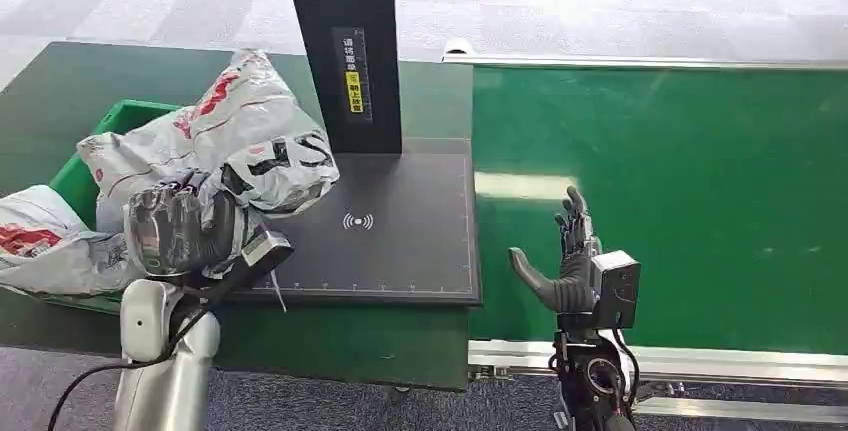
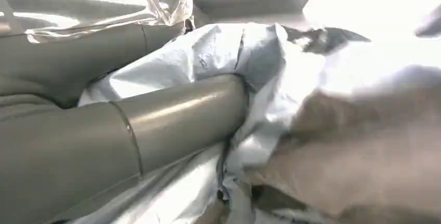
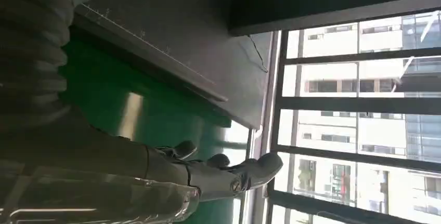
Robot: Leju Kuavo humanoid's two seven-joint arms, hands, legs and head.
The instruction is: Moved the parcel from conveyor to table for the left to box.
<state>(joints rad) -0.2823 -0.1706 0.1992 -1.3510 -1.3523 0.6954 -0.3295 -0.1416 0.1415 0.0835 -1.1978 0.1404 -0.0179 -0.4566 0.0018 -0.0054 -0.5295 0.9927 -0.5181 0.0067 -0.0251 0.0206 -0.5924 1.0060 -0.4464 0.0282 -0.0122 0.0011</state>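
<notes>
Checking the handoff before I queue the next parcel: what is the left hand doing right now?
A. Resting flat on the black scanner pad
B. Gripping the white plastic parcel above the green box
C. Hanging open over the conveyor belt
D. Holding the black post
B: the left hand is closed on the crumpled white parcel over the green box, while the right hand is open above the conveyor.

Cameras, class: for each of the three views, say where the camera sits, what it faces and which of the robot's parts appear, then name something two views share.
Head view: high on the body, looking forward and down at the dark table, scanner pad and green belt; left hand grips the parcel, right hand open.
Left wrist view: behind the left hand, pressed close against the parcel.
Right wrist view: behind the right hand, facing the pad, belt and windows.
Shared: head and right wrist views both show pad and belt.
</notes>
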